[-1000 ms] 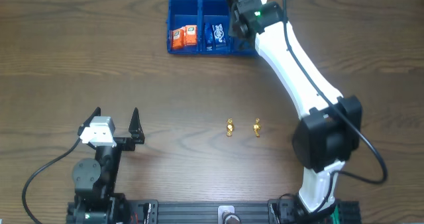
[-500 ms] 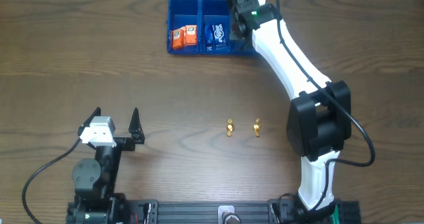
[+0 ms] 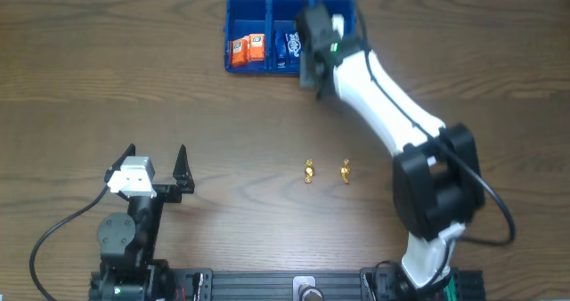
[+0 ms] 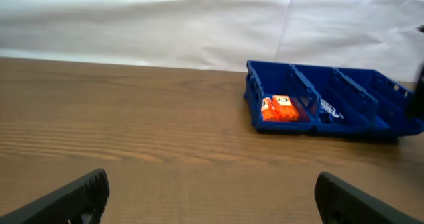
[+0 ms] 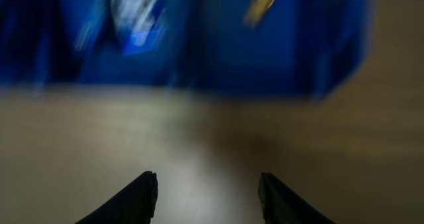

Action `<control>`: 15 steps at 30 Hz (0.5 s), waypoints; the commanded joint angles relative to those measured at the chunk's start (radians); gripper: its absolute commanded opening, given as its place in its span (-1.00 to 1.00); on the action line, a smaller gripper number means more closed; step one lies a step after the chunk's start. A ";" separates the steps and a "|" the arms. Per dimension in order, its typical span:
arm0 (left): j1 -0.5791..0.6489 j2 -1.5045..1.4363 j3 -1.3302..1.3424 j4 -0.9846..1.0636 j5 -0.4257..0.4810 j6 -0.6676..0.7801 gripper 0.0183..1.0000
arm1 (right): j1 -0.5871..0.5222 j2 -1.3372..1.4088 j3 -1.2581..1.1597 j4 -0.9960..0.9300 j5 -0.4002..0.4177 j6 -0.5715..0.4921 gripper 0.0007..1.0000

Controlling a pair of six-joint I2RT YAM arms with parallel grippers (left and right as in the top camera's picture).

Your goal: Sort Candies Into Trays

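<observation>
Gold candies, loose: two, in gold wrappers, one beside the other, a little apart on the worktop, about midway between the arm bases and the tray.
Tray: blue, three compartments in a row, at the far edge of the worktop; the left wrist view gives its front wall, the right wrist view a blurred stretch of its inside.
Orange candies: two orange packets side by side in the tray's left end compartment, also seen from the left wrist.
Blue candies: two blue-and-white wrappers in the middle compartment; they are a pale patch from the left wrist and a smear from the right wrist.
Gold candy, sorted: one gold wrapper in the compartment next to the blue candies', in the right wrist view.
Print: marks on the orange and blue wrappers, too small or blurred to read.
Right gripper: over the tray's near edge in the top view; its own view puts it over bare worktop just in front of the tray, fingers spread apart, nothing between them.
Left gripper: near its base at the worktop's left, well apart from the tray and candies, facing the tray across bare wood; fingers spread wide, holding nothing.
</observation>
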 commanded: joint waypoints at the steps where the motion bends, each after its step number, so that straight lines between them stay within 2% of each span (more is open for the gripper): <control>1: 0.004 -0.006 -0.017 -0.037 0.013 0.003 1.00 | 0.134 -0.204 -0.248 0.012 -0.055 0.127 0.06; 7: 0.004 -0.006 -0.017 -0.037 0.013 0.003 1.00 | 0.237 -0.213 -0.415 0.010 -0.109 0.230 0.06; 15: 0.004 -0.006 -0.017 -0.037 0.013 0.003 1.00 | 0.236 -0.204 -0.527 0.017 -0.123 0.270 0.06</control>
